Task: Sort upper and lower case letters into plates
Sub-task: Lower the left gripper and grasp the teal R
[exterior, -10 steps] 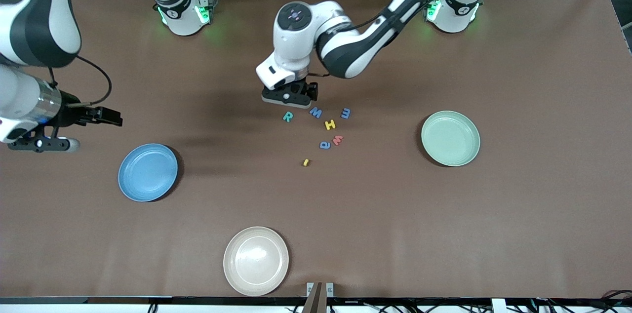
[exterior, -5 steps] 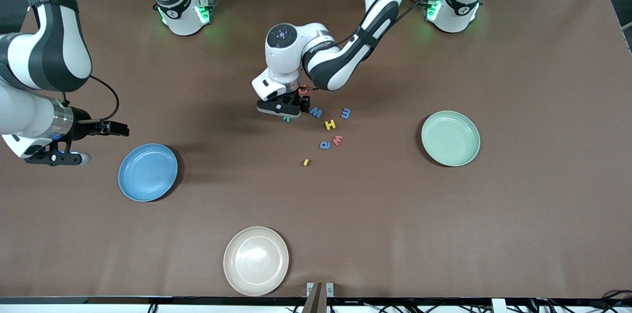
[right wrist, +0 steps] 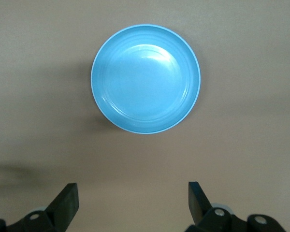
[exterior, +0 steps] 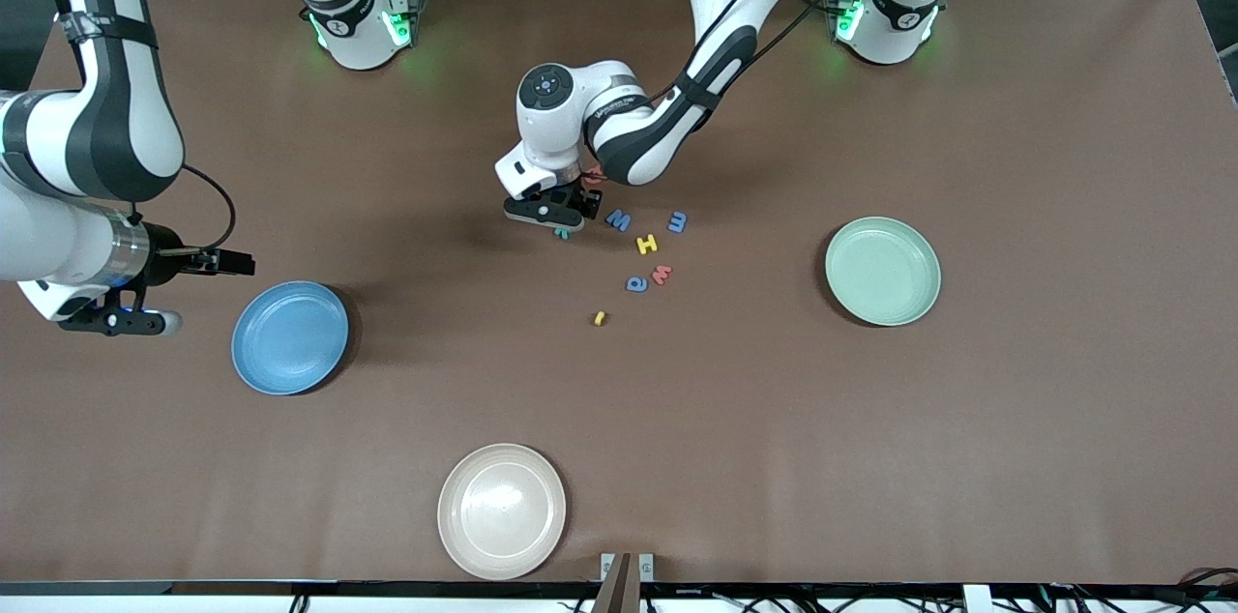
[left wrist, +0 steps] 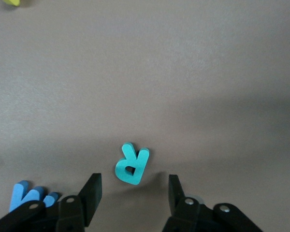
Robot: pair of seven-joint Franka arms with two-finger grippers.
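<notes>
Left gripper [left wrist: 133, 195] down low over the cluster of letters at mid-bench, fingers [left wrist: 92, 193] part-way spread, one on either side of the teal R [left wrist: 131, 165] and not touching it. Teal R flat on the brown bench [exterior: 870, 458], lying between the two fingertips with a gap on each side; mostly hidden under the gripper [exterior: 561, 218] from the front. Just beside one finger, toward the left arm's end of the bench: blue W [exterior: 619, 220], also seen at the edge of the left wrist view [left wrist: 26, 194]. Past it, the blue E [exterior: 678, 222]. Nearer the front camera than those fingers: yellow H [exterior: 646, 244], red letter [exterior: 662, 275] touching or nearly touching a blue lower-case a [exterior: 635, 284], then a small yellow i [exterior: 600, 318]. Another red letter [exterior: 593, 174] half hidden by the left wrist.

Right gripper [right wrist: 133, 203] waiting up in the air near the blue plate [right wrist: 146, 79], fingers [right wrist: 67, 205] spread wide, nothing between them. Blue plate [exterior: 289, 337] toward the right arm's end of the bench, nothing in it. Mint green plate [exterior: 882, 271] toward the left arm's end, well apart from the left fingers, nothing in it. Beige plate [exterior: 501, 510] closest to the front camera.
</notes>
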